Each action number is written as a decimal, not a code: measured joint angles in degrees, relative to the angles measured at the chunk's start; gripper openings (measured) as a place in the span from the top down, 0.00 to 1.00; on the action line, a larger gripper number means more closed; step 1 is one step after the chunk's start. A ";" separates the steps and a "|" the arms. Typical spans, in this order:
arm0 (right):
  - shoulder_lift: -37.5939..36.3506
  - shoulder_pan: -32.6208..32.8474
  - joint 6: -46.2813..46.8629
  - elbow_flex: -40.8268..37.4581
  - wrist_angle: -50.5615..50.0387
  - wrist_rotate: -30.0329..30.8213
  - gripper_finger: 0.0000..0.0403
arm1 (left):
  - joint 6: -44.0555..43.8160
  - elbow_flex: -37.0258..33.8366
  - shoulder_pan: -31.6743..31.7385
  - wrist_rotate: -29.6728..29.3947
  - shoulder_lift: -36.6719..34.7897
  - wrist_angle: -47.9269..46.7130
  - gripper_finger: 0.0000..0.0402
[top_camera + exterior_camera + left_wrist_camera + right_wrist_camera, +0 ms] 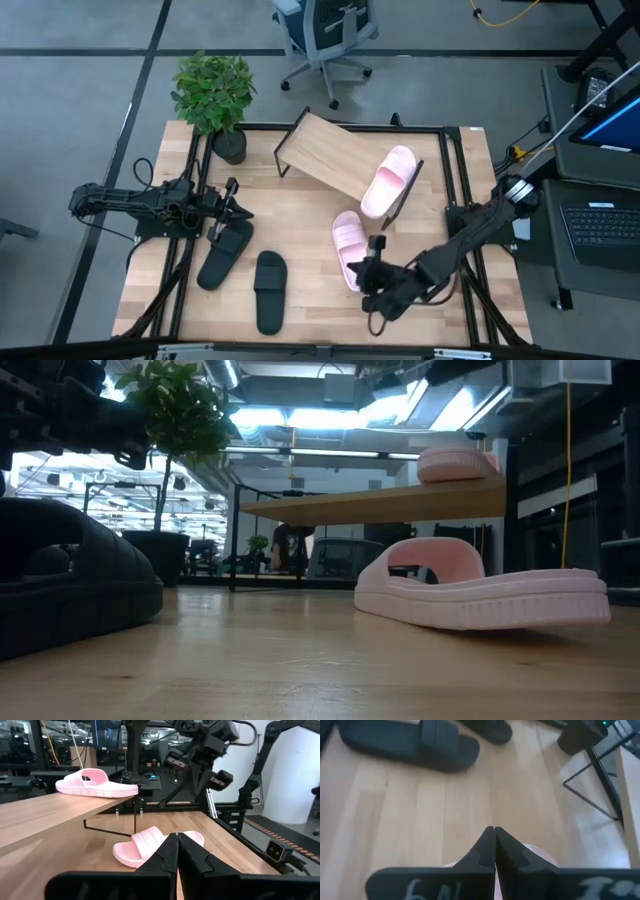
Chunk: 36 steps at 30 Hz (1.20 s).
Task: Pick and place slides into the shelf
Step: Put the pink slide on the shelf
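The shelf (335,155) stands slanted at the table's far side, with one pink slide (388,180) lying on its right end. The second pink slide (347,247) lies sole-down on the table in front of the shelf. Two black slides (225,252) (270,290) lie on the table to the left. My left gripper (240,210) is shut and hovers over the far end of the left black slide. My right gripper (372,257) is also shut and hovers by the near end of the pink slide (535,854) on the table. The low view shows that slide (480,592) with no finger on it.
A potted plant (213,95) stands at the table's far left corner beside the shelf. A black metal frame (465,170) borders the table. The left half of the shelf board (45,815) is bare. Bare tabletop lies between the black slides and the pink one.
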 joint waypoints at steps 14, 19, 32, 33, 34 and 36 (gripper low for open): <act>17.80 -2.50 10.40 23.15 -34.73 -3.34 0.99 | 0.10 0.00 0.00 0.02 0.02 0.00 1.00; 20.31 -3.71 7.12 27.31 -34.76 -4.33 0.99 | 1.99 0.00 -0.01 0.04 0.01 -0.13 1.00; 26.75 -8.49 0.25 35.35 -44.52 -9.22 0.99 | 2.77 0.00 0.00 0.04 0.02 -2.89 1.00; 26.78 -8.70 0.29 35.16 -44.44 -9.26 0.99 | 3.00 0.00 -0.02 0.04 0.02 -2.87 1.00; 26.82 -8.82 0.30 35.06 -44.53 -9.30 0.99 | 3.04 0.00 -0.02 0.04 0.02 -2.86 1.00; 26.81 -9.10 0.05 35.05 -44.66 -9.26 0.98 | 3.04 0.00 -0.02 0.04 0.02 -2.86 1.00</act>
